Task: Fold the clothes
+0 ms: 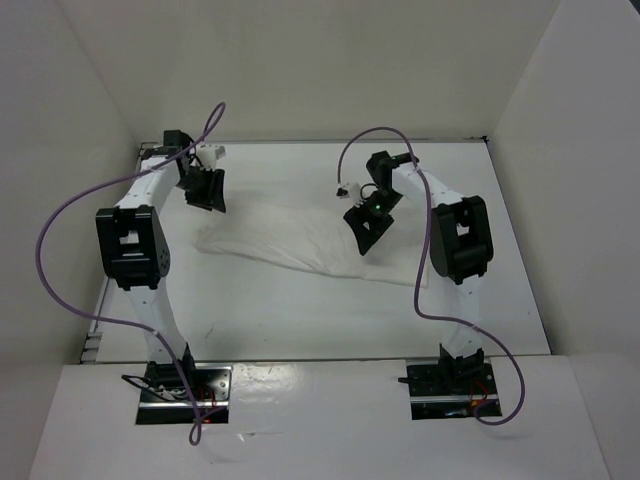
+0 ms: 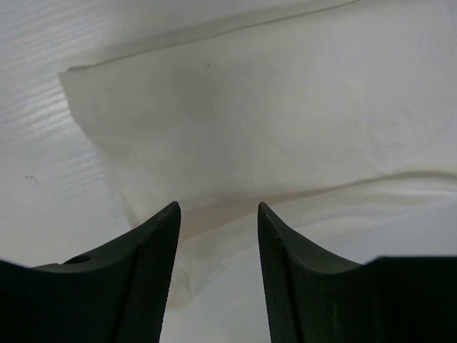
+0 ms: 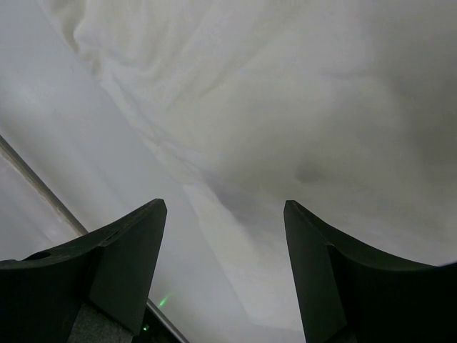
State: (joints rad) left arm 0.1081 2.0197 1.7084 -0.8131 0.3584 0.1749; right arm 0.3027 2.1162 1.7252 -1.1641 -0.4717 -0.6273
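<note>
Left wrist view: left gripper (image 2: 218, 207) jaws moderately apart, nothing between them; clothes (image 2: 285, 107) beneath, one white corner and fold edge lying on table (image 2: 43, 186).

Right wrist view: right gripper (image 3: 225, 204) jaws wide, holding nothing (contact with wrinkled cloth below not discernible).

Top view: clothes lying as long folded band across middle of table, left end farther from arm bases than right end. Left gripper just beyond band's left end. Right gripper above band's right part.
</note>
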